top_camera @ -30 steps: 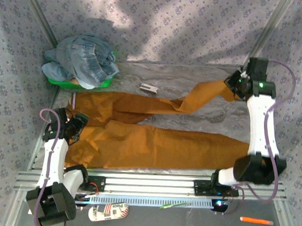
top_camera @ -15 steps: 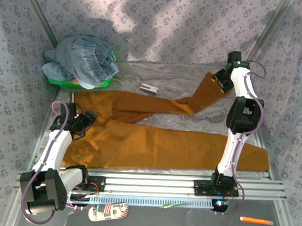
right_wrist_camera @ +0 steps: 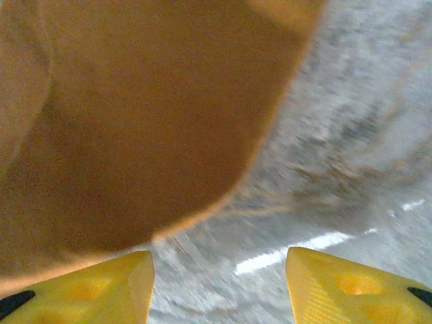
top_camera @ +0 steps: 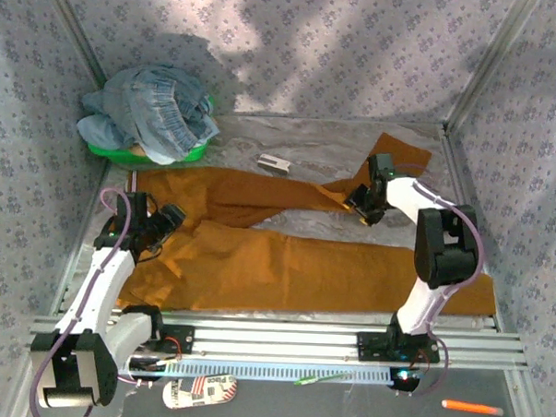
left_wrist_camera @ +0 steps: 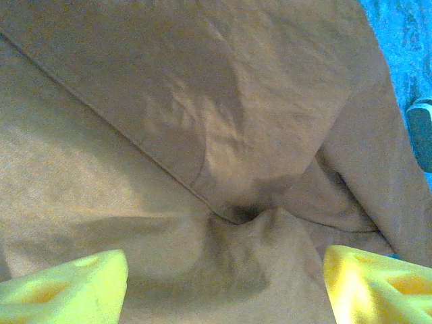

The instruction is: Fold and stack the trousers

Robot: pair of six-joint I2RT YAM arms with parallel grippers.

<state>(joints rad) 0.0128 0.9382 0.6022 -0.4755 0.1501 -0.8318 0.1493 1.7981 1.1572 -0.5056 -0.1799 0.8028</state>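
The ochre-orange trousers [top_camera: 285, 269] lie spread over the table, waist at the left and both legs running right. The upper leg [top_camera: 395, 163] bends toward the back right; the lower leg reaches the right front [top_camera: 468, 291]. My left gripper [top_camera: 170, 217] hovers open over the crotch folds [left_wrist_camera: 236, 212], its yellow fingers [left_wrist_camera: 67, 287] wide apart with only cloth below. My right gripper [top_camera: 357, 201] is open beside the upper leg. In the blurred right wrist view its fingertips [right_wrist_camera: 351, 283] stand over bare grey table [right_wrist_camera: 351, 135], with the cloth edge [right_wrist_camera: 135, 135] to the upper left.
A green basin piled with blue jeans [top_camera: 153, 115] sits at the back left. A small pale tag-like object [top_camera: 275, 162] lies behind the trousers. The metal rail [top_camera: 282, 338] runs along the front. An orange pen [top_camera: 472, 407] lies in front of the rail.
The right gripper let go of the upper leg's end, which dropped at the back right, and the arm swung left and nearer. The left gripper shifted slightly right over the waist.
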